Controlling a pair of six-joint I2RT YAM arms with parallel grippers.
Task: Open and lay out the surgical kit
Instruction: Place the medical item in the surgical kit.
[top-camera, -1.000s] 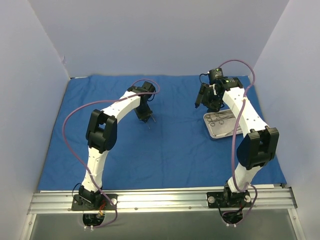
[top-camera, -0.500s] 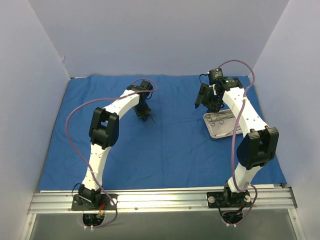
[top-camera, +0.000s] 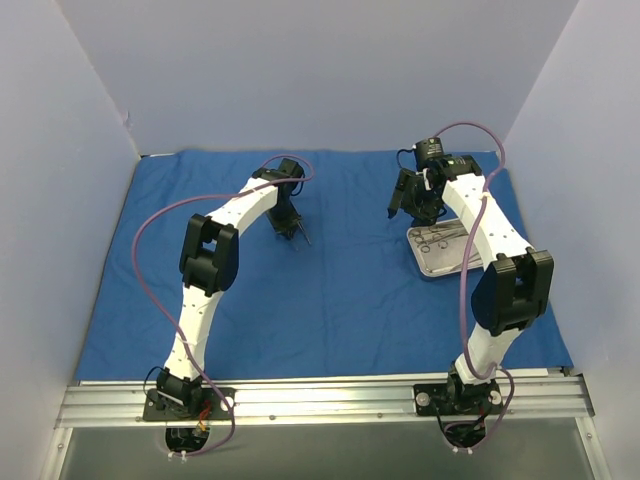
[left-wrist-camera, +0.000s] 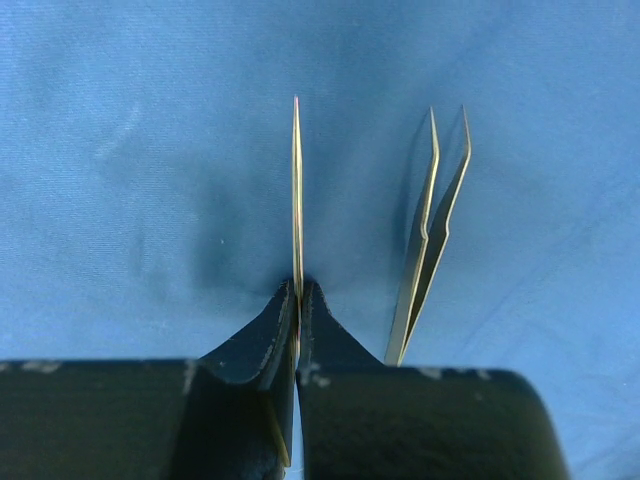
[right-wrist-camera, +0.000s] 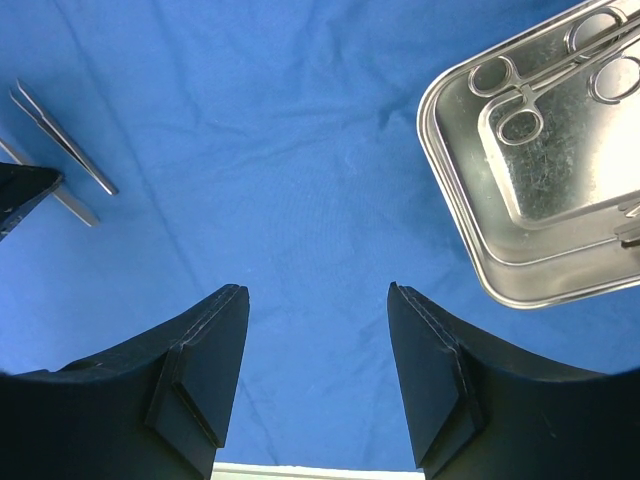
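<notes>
grey walls close three sides of the bench. the blue cloth (top-camera: 340, 290) covers it, stretching flat and wide to the left of the steel tray (top-camera: 430, 263). the left hand (top-camera: 291, 229) is well left of the tray, the right hand (top-camera: 408, 208) just past its far-left corner.

left wrist: the left hand (left-wrist-camera: 298, 300) is pressed together on a thin silver instrument (left-wrist-camera: 297, 190), with tweezers (left-wrist-camera: 428, 250) lying just beside it.

right wrist: the right hand (right-wrist-camera: 318, 300) is spread above the cloth. ring-handled instruments (right-wrist-camera: 520, 95) lie in the tray.

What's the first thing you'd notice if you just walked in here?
A big blue cloth is spread out flat. Near its middle the left gripper pinches a thin silver tool, with silver tweezers lying on the cloth right beside it. Off to the right sits a shiny steel tray with scissor-handled tools inside.
</notes>
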